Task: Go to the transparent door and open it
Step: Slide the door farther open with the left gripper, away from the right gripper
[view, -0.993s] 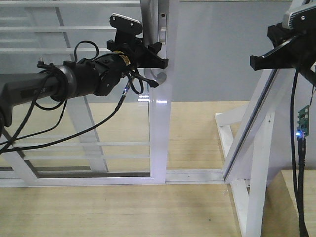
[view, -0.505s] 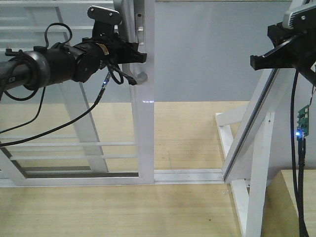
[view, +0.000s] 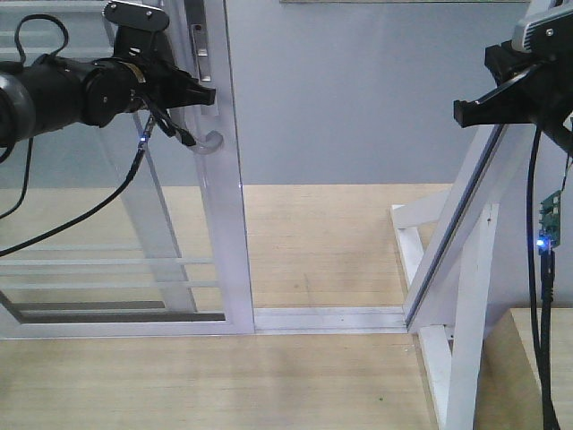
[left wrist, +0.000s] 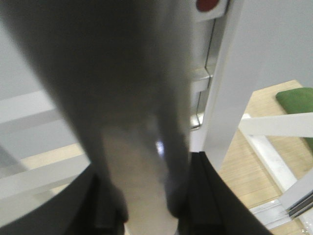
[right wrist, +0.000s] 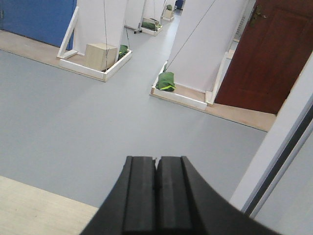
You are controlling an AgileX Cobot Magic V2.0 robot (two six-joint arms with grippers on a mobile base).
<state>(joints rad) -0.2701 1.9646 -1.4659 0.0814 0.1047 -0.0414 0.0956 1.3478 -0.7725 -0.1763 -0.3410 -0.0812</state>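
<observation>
The transparent door (view: 228,242) is a glass panel in a white frame with thin white bars, standing at the left of the front view. Its curved pale pull handle (view: 210,143) sits below the lock plate on the right upright. My left gripper (view: 199,97) is shut on the handle at the top left. In the left wrist view the handle (left wrist: 142,147) fills the frame as a blurred grey bar between the black fingers (left wrist: 208,196), with the gripper (left wrist: 151,200) closed around it. My right gripper (view: 470,109) is shut and empty at the upper right, also seen in the right wrist view (right wrist: 156,164).
A white triangular support brace (view: 466,269) and its slanted glass panel stand at the right. A white floor track (view: 331,318) runs across the wooden platform. A wooden box (view: 537,358) sits at bottom right. A small circuit board (view: 548,219) hangs beside a cable.
The door has slid to the left with my left gripper holding its handle, and the gap to the right frame has widened. The right arm has not moved.
</observation>
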